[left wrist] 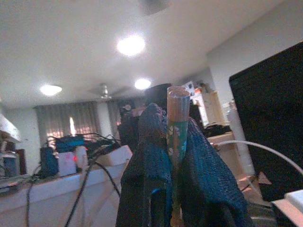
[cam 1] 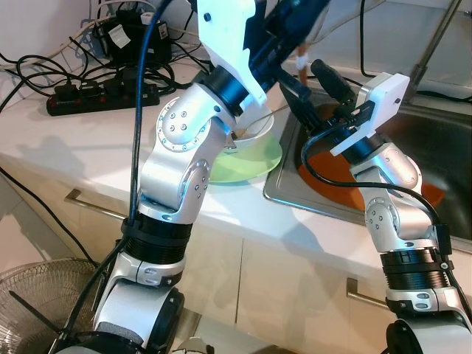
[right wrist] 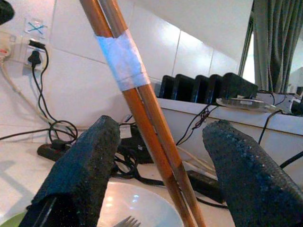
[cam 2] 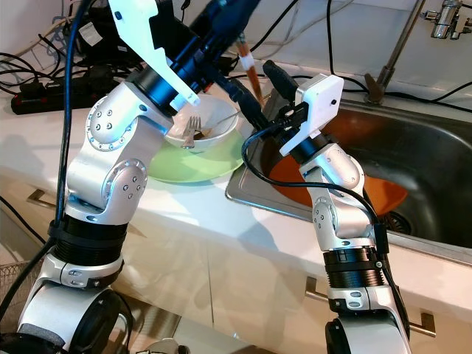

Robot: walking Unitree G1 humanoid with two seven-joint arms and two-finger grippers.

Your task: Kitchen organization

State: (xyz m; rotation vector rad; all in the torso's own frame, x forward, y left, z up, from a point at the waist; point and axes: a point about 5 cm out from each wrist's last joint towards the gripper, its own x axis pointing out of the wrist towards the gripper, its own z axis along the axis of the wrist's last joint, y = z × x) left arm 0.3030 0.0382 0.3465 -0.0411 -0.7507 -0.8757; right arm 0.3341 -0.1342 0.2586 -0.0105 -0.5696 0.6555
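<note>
The left gripper [left wrist: 173, 156] is clamped on a taped pair of brown wooden chopsticks [right wrist: 142, 113], long axis steeply upright above the white bowl [cam 2: 214, 122]. They pass between the spread fingers of the right gripper [right wrist: 156, 161], the nearer arm for a handover.

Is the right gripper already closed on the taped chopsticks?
No, the right gripper is open, its fingers standing apart on either side of the chopsticks.

Brown wooden chopsticks [right wrist: 142, 118], bound by a white tape band, rise above the white bowl [cam 2: 214, 122]. That bowl sits on a pale green plate [cam 2: 195, 164]. Beside the plate, the steel sink [cam 2: 435, 173] holds an orange-brown dish [cam 2: 383, 193].
</note>
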